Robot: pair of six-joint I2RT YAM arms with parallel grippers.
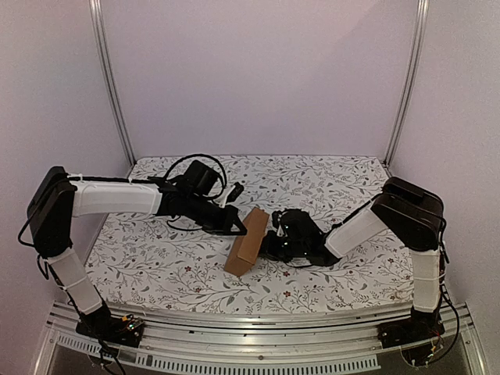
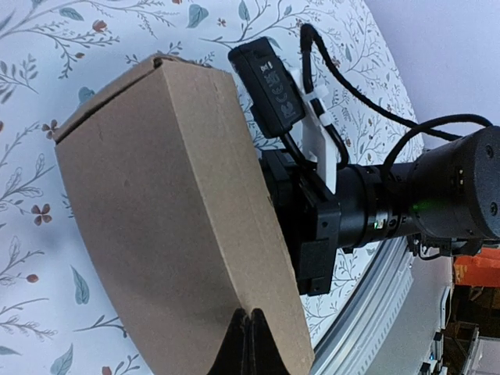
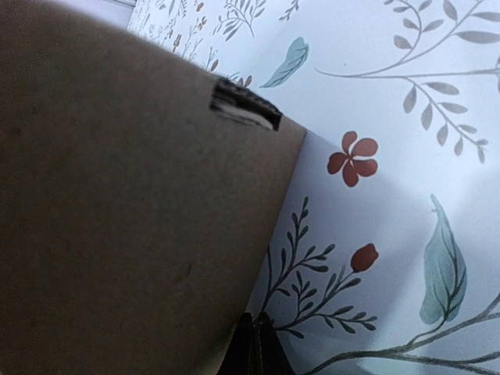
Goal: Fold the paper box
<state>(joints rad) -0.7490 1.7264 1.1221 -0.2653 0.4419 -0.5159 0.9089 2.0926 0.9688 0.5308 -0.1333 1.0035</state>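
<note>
The paper box [image 1: 248,241] is a folded brown carton standing tilted on the flowered table [image 1: 156,258], between my two grippers. From the left, the shut left gripper [image 1: 239,229] meets it. In the left wrist view its joined tips [image 2: 250,319] press against a crease of the box [image 2: 172,203], with nothing between them. On the box's right side is the right gripper [image 1: 271,242], also shut. In the right wrist view its tips [image 3: 258,322] lie at the edge of the box [image 3: 117,219], which fills the left of that view. A small slot [image 3: 244,105] shows in the cardboard.
The right arm's wrist and camera [image 2: 269,86] sit just to the right of the box. Black cables [image 1: 195,168] loop over the left arm at the back. A metal rail [image 1: 258,320] runs along the table's near edge. Frame posts [image 1: 109,78] and pale walls close the sides.
</note>
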